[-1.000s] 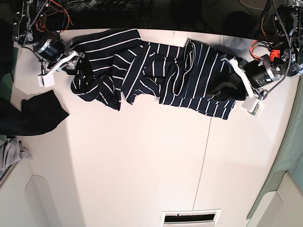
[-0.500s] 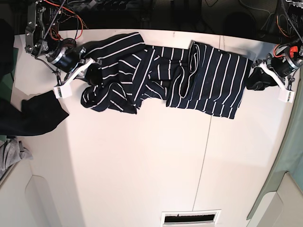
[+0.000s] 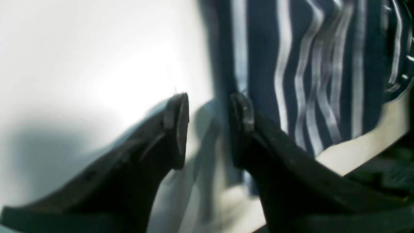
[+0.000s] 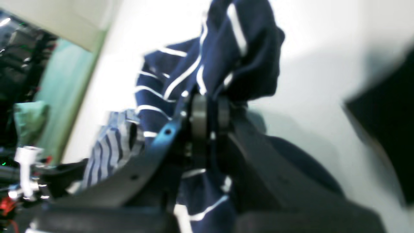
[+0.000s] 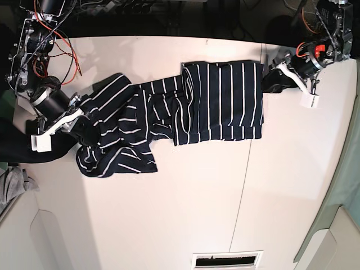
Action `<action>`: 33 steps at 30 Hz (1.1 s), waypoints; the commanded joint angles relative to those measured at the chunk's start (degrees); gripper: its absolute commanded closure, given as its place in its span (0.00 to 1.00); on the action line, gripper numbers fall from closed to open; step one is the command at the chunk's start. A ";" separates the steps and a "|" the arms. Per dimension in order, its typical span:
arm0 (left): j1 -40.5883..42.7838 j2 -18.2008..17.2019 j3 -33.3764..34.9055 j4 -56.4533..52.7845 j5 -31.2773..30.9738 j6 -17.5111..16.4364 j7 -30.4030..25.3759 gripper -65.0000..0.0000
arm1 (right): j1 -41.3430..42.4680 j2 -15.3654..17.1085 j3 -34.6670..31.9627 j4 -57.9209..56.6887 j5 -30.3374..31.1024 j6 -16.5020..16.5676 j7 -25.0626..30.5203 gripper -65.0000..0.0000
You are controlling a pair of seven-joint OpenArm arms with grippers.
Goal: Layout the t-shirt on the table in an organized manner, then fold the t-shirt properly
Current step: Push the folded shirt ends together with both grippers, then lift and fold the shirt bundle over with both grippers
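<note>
The navy t-shirt with white stripes lies stretched across the back of the white table, its right part flat and its left part bunched. My right gripper, on this view's left, is shut on the bunched left end; in the right wrist view the gripper pinches a fold of the shirt. My left gripper sits at the shirt's upper right corner. In the left wrist view it is open and empty, with the shirt's edge just beyond one finger.
A plain dark cloth lies at the table's left edge beside my right gripper. A small grey cloth hangs off the left side. A thin seam runs down the table. A vent slot is at the front edge.
My right gripper has dragged the shirt's left end toward the front left. My left gripper moved toward the back and now stands open at the shirt's edge. The shirt's right part has flattened.
</note>
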 commanded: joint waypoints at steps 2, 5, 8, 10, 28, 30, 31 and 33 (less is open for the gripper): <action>-0.39 1.29 1.44 0.66 0.44 -0.28 0.22 0.63 | 0.74 -1.07 -2.03 3.63 1.64 1.14 -0.72 1.00; -0.96 3.76 2.56 0.66 1.79 -0.28 0.04 0.63 | 0.24 -3.02 -7.48 6.78 1.75 1.16 -1.75 1.00; -1.60 5.22 2.67 0.63 2.32 -0.28 0.04 0.63 | -0.87 -4.96 -14.97 7.58 -0.11 1.31 -1.64 1.00; -2.01 5.38 2.67 0.63 2.40 -0.28 0.09 0.63 | -1.49 -6.32 -20.57 7.54 -4.02 1.36 -0.92 1.00; -2.29 0.44 -2.29 2.21 -3.69 -2.18 2.40 0.63 | 1.16 -10.29 -37.55 4.24 -19.47 0.63 7.48 0.37; -2.16 -1.16 -5.27 4.15 -5.51 -2.18 4.46 0.63 | 3.10 -10.27 -36.59 4.24 -19.54 0.61 7.76 0.37; -2.05 -2.01 -6.78 5.44 -6.25 -2.18 4.74 0.63 | 4.22 -10.27 -35.69 4.24 -19.71 0.57 8.11 0.37; -1.90 -3.98 -9.35 8.35 -6.91 -2.18 5.07 0.66 | 6.51 -10.27 -33.33 4.24 -19.93 -0.50 8.11 0.37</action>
